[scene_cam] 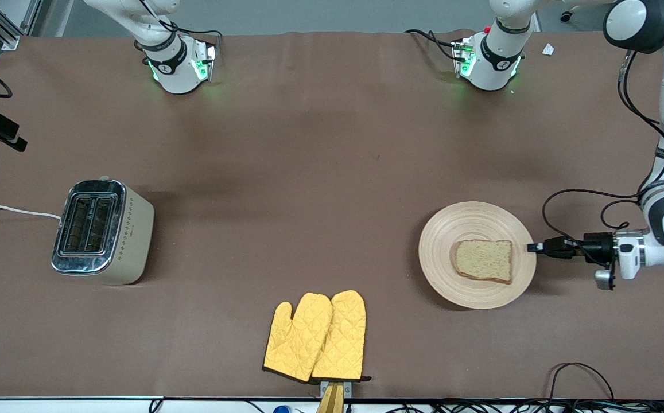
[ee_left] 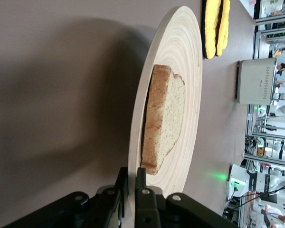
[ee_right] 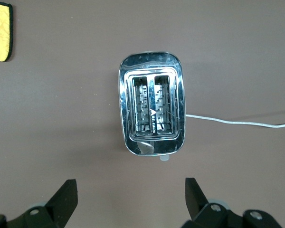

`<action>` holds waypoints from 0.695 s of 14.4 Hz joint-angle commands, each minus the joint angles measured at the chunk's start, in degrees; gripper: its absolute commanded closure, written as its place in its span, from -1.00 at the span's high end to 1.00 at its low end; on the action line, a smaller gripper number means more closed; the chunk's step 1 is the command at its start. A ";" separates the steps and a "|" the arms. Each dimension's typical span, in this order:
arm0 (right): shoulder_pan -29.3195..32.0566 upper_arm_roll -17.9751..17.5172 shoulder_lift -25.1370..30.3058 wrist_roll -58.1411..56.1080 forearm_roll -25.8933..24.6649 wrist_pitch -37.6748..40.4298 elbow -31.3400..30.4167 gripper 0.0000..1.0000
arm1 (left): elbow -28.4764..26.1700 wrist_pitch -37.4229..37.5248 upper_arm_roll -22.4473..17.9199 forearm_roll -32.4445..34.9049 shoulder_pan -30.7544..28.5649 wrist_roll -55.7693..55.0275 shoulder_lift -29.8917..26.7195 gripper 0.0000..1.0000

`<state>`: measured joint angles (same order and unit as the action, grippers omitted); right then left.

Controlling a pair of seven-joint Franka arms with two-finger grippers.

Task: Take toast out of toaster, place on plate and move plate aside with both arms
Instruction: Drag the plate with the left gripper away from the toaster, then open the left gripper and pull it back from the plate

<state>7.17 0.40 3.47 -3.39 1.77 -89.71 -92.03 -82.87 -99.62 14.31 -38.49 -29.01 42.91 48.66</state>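
A: Where is the squarish speckled brown toast?

B: On the round pale wooden plate, toward the left arm's end; the left gripper clamps its rim, seemingly to drag it aside.

A: And the other?

B: The right gripper, fingers spread, hovers over the empty cream-and-chrome toaster, waiting.

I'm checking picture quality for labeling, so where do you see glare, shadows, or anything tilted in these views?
Front view: even light, green glow at both arm bases, faint shadow beside the toaster. Left wrist view: scene turned sideways, broad soft shadow on the table by the plate. Right wrist view: chrome toaster top glints, slots dark.
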 commanded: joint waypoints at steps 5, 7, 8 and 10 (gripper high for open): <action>0.57 -1.37 0.84 -0.22 0.43 0.59 -0.61 1.00 | 1.13 1.01 -1.11 0.08 -4.39 1.21 1.88 -0.28; 0.30 -1.37 0.84 -0.31 0.34 0.59 -0.52 1.00 | 1.13 -0.66 -2.09 1.21 -4.12 1.04 1.53 0.83; 0.22 -1.37 0.84 -0.31 0.25 0.59 -0.52 1.00 | 1.31 -2.23 -2.09 3.92 -4.30 0.69 1.18 1.00; 0.30 -1.37 0.84 0.04 0.25 0.50 -0.52 1.00 | 3.57 -5.66 -2.18 8.76 -4.47 0.51 0.73 1.00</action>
<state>7.15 -0.61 3.48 -3.43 1.83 -89.46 -92.14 -81.58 -103.31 12.28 -33.79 -33.48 43.80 50.36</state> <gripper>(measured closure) 0.000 0.507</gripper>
